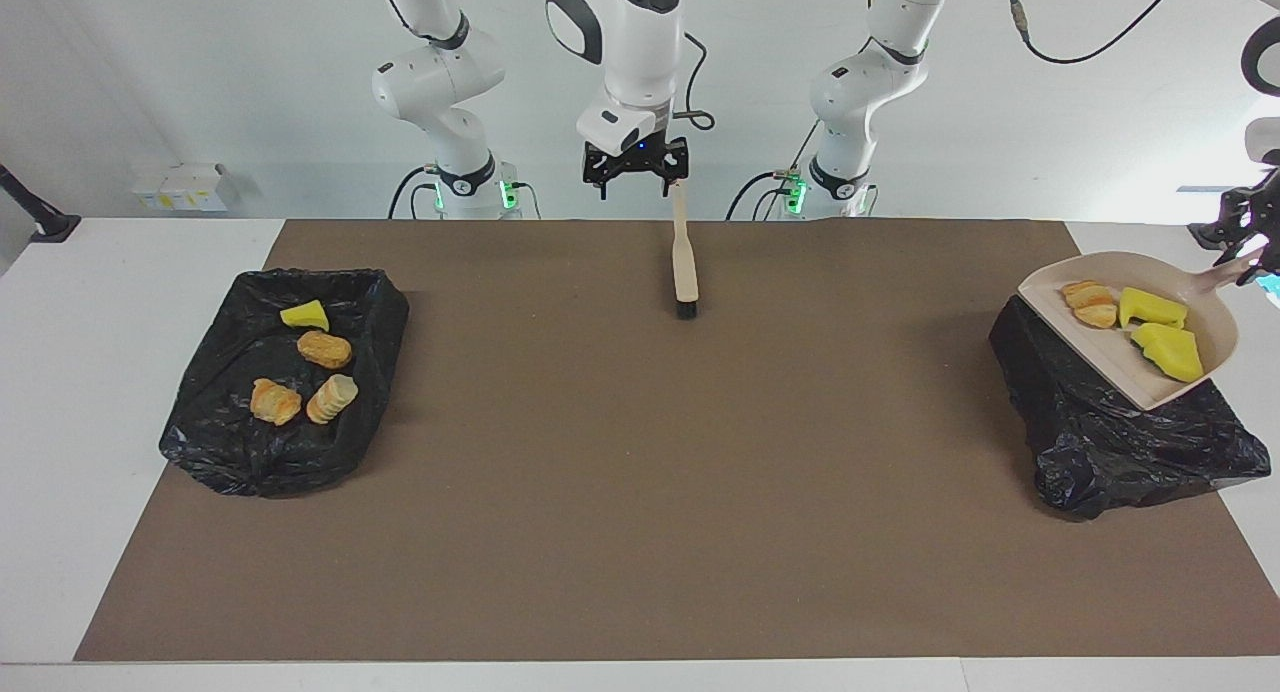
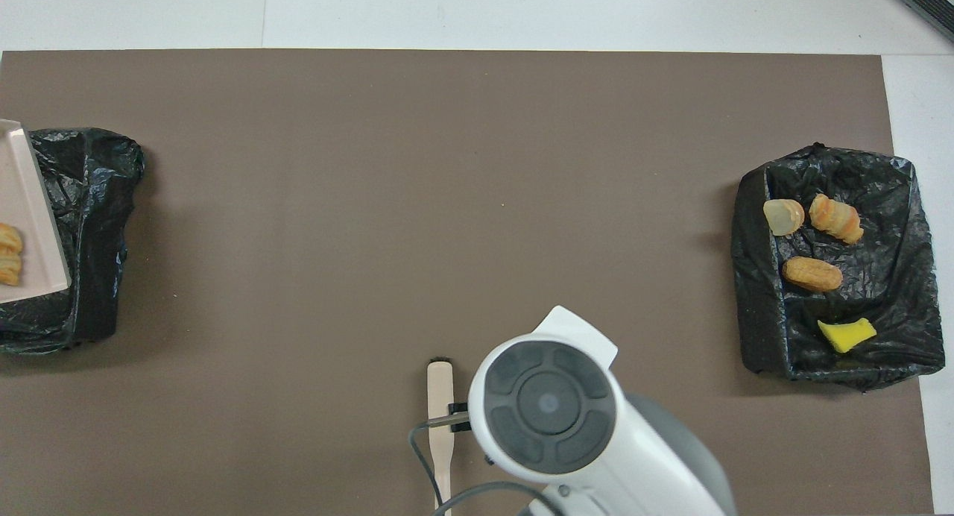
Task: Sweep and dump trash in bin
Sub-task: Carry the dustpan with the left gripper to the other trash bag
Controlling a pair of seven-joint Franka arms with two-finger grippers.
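A beige dustpan point(image 1: 1120, 357) hangs tilted over the black-lined bin point(image 1: 1120, 437) at the left arm's end of the table. My left gripper point(image 1: 1245, 254) is shut on its handle. It carries three pieces of trash: a bread lump point(image 1: 1090, 303) and two yellow foam chunks point(image 1: 1152, 308). In the overhead view only the dustpan's lip point(image 2: 30, 210) and the bread point(image 2: 9, 255) show, over that bin point(image 2: 89, 225). The brush point(image 1: 685, 262) has its bristles on the mat. Its handle end is beside one finger of my open, raised right gripper point(image 1: 636, 184).
A second black-lined bin point(image 1: 230, 442) at the right arm's end holds several pieces: a yellow chunk point(image 1: 305, 315) and bread lumps point(image 1: 325, 349). The brown mat point(image 1: 640, 492) covers most of the table. The right arm's wrist point(image 2: 548, 404) hides the mat beside the brush point(image 2: 440, 385).
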